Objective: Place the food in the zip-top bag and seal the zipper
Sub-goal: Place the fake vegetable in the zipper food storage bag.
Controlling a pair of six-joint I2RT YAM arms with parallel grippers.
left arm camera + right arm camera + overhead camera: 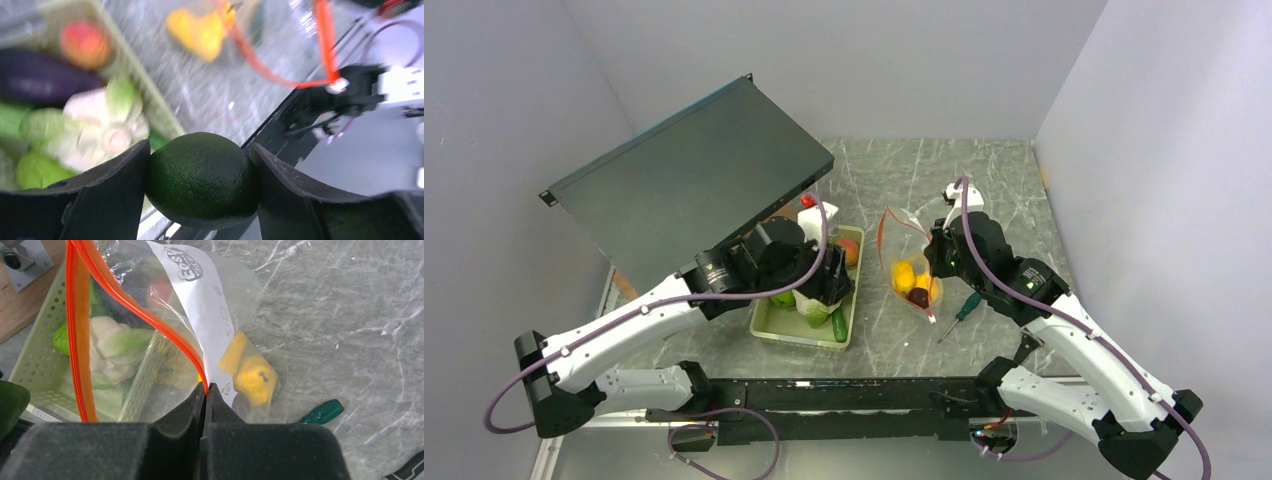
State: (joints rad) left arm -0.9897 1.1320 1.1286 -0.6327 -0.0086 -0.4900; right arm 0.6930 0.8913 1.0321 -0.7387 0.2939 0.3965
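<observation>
Clear plastic of the zip-top bag, just right of the tray, is pinched at the zipper rim by the closed right gripper. Its long axis is judged to run far to near, with the mouth raised along the side facing the tray. A yellow piece and a dark piece are bagged. A dark green fruit is clamped in the left gripper over the tray, where several pieces lie unbagged, and the zipper is unsealed.
</observation>
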